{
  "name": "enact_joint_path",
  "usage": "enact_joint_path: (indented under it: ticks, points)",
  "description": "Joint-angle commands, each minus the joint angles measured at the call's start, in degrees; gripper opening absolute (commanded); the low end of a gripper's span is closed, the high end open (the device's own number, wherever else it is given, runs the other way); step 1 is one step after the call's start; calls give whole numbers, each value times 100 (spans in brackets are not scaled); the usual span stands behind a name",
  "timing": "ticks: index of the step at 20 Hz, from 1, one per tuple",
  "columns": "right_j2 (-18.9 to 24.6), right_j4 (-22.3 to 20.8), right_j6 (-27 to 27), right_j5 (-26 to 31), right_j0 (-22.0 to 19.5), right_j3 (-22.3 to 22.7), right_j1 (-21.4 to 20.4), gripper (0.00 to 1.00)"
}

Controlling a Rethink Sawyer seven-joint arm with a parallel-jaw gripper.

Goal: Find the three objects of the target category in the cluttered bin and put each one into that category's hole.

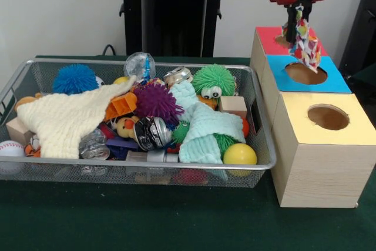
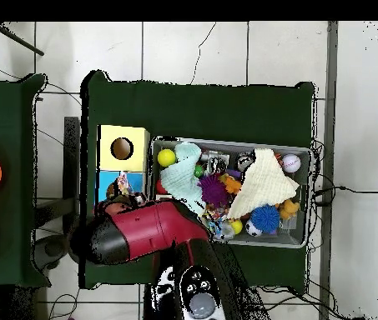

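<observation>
Right now the arm's fingers (image 1: 298, 23) are clamped on a patterned cloth (image 1: 306, 44), a colourful rag with a triangle print that hangs down from them above the blue-topped box (image 1: 329, 77), its lower end dangling just over that box's round hole (image 1: 306, 73). The overhead view shows the same thing: the patterned cloth (image 2: 123, 182) sits over the blue box beside the yellow-topped box (image 2: 123, 147), with the red arm (image 2: 142, 232) reaching across to it. My reading is that cloths are the target category and that blue is their hole, so this piece is at the point of delivery but not yet dropped. How many cloths have already gone into the box cannot be told, since its inside is hidden. In the wire bin (image 1: 264, 145) two more cloths lie in plain sight: a cream knitted cloth (image 1: 67, 119) spread over the clutter at one end, and a mint green cloth (image 1: 202, 127) draped over the toys nearer the boxes. If those two are the rest of the set, then roughly a third of the work is nearly finished, with two pick-ups left.
</observation>
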Motion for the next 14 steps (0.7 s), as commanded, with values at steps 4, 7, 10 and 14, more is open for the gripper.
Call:
enact_joint_path:
  ticks: [4,7,10,14]
  points:
    - [-871,298,1627,-685,363,-404,707,0]
    - [-894,376,1503,-812,371,-413,719,0]
    - [-947,473,1445,-903,406,-439,721,0]
    - [-1094,680,1405,-528,555,-605,552,0]
